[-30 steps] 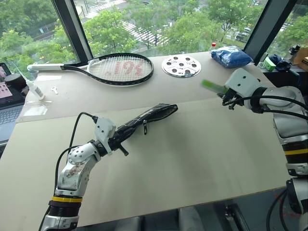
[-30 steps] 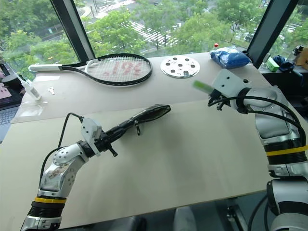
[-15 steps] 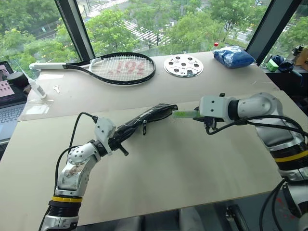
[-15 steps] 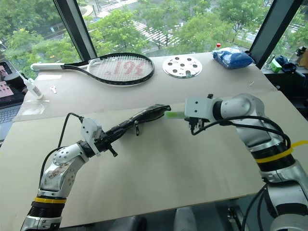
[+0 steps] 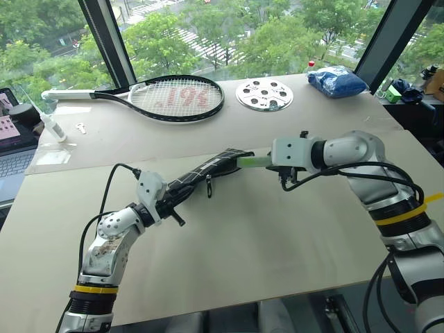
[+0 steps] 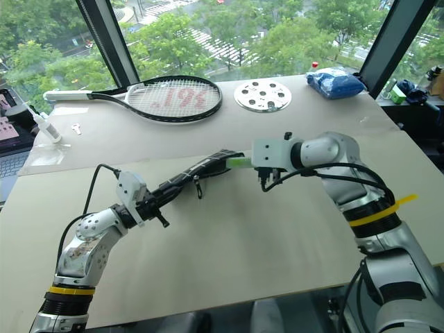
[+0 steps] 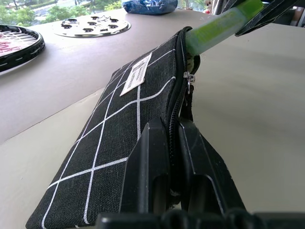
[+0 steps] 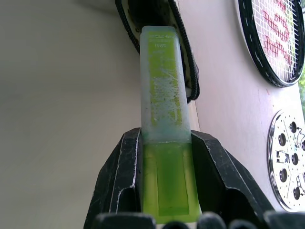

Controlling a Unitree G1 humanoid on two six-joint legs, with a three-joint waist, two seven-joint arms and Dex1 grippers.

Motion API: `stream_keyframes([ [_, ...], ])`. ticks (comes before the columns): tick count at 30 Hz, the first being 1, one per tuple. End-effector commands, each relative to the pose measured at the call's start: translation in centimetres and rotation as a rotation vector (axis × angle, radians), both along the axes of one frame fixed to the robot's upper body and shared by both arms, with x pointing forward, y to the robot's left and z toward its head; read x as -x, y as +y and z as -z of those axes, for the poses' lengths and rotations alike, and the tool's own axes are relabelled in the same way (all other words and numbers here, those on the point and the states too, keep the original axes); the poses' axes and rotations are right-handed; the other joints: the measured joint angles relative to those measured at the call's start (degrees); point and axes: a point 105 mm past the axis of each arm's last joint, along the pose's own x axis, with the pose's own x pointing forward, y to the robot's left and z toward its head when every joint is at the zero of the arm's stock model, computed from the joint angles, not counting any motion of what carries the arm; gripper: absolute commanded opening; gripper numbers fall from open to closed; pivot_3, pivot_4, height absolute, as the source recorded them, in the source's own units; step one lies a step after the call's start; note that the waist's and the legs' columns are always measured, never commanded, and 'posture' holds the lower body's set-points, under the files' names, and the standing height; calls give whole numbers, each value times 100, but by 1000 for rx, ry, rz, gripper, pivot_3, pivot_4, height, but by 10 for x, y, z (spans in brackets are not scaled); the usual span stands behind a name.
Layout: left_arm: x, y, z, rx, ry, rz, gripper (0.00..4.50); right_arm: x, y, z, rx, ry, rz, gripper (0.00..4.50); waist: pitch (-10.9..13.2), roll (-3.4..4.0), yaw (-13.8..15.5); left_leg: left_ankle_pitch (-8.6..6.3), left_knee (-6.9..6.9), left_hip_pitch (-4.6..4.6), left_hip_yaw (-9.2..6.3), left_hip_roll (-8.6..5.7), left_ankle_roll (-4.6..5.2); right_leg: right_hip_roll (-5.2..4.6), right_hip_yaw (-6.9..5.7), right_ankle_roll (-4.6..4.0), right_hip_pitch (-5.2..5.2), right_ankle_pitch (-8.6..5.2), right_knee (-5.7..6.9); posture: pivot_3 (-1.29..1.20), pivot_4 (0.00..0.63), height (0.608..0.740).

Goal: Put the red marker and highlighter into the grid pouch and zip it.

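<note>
The grid pouch (image 5: pixel 208 167), black with white lines and a small white label, is held edge-up over the table. My left gripper (image 7: pixel 172 130) is shut on its near end along the zipper. The zipper end farthest from that gripper gapes open. My right gripper (image 8: pixel 164 139) is shut on the light-green highlighter (image 8: pixel 161 95). It reaches in from the right, and the highlighter's pale cap (image 5: pixel 251 161) points into the open mouth, its tip just at the opening. The zipper pull (image 7: pixel 190 79) hangs beside the mouth. The red marker is out of view.
A tennis racket (image 5: pixel 173 98) and a round white disc with holes (image 5: pixel 263 95) lie at the back of the table. A blue bag (image 5: pixel 336 81) sits back right. A small white bottle (image 5: pixel 52 125) and a laptop (image 5: pixel 8 149) are at the left edge.
My right gripper carried the highlighter left and down from the back right to the pouch's open end and rolled its wrist. The left gripper and pouch stayed put.
</note>
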Motion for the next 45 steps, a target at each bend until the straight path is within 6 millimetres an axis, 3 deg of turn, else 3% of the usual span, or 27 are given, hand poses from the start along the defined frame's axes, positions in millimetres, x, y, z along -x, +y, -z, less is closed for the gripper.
stream_keyframes([
  [1, 1, -2, -14, 7, -56, 14, 0, -1, 17, -8, 36, -71, -62, 1047, 0, 0, 4, 0, 0, 0, 0, 0, 0, 0, 0, 0, 0, 0, 0, 0, 150, 740],
  [11, 0, -5, -15, 12, -59, 17, 0, 7, 79, 28, 182, -187, -315, 1047, 0, 0, -6, 0, 0, 0, -1, -1, -3, 0, -3, -1, -6, 0, 3, 0, 150, 740],
  [16, -2, -5, -16, 17, -62, 11, 0, 0, 90, 36, 206, -260, -369, 1047, 0, 0, -35, -1, 1, 0, 0, -2, -4, 0, -3, -1, -7, 1, 4, 0, 150, 740],
  [19, -2, -6, -15, 21, -62, 9, 0, -5, 94, 31, 123, -252, -339, 1047, 0, 0, -41, -1, 1, 0, -1, -2, -4, 0, -4, -1, -7, 1, 4, 0, 150, 740],
  [22, -1, -7, -14, 23, -61, 8, 0, -6, 89, 27, 49, -205, -310, 2169, 0, 0, -65, -1, 0, 0, -2, -1, -4, 0, -4, -2, -7, 1, 4, 0, 150, 740],
  [26, 0, -6, -15, 25, -61, 5, 0, -17, 66, 4, -112, -130, -171, 3465, 0, 0, -76, -1, 1, 0, -4, -2, -4, 0, -4, -2, -7, 1, 4, 0, 150, 740],
  [31, 0, -5, -14, 27, -59, -6, 0, -10, 15, -33, -388, 19, -31, 3465, 0, 0, -40, -1, 0, -3, -7, -2, -4, 0, -4, -2, -6, 1, 2, 0, 150, 740],
  [35, 0, -4, -14, 29, -55, -4, 0, 25, -21, -38, -601, 273, 3, 3465, 0, 0, 8, -2, -3, -4, -7, 0, -2, 0, -5, -2, -7, 1, 0, 0, 150, 740],
  [37, -3, -4, -16, 35, -57, -2, 0, 40, -35, -23, -643, 404, 53, 3465, 0, 0, 24, -3, -2, -6, -6, 0, 0, 0, -6, -2, -5, 1, -1, 0, 150, 740],
  [40, -7, -2, -22, 53, -65, -4, 0, 47, -45, 9, -642, 506, 169, 3465, 0, -1, 25, -4, 3, -6, -3, 1, 1, 0, -5, -4, -1, 2, 1, 0, 150, 740],
  [42, -9, -2, -25, 68, -71, -8, 0, 52, -35, 31, -625, 557, 186, 3465, 0, -1, 15, -4, 6, -3, 3, 2, 1, 0, -3, -6, -1, 4, 4, 0, 150, 740],
  [45, -11, -3, -28, 80, -73, -2, 0, 45, -9, 60, -642, 582, 245, 3465, 0, -2, -31, -3, 6, 10, 12, 8, -1, 0, 1, -12, -2, 9, 17, 0, 150, 740],
])
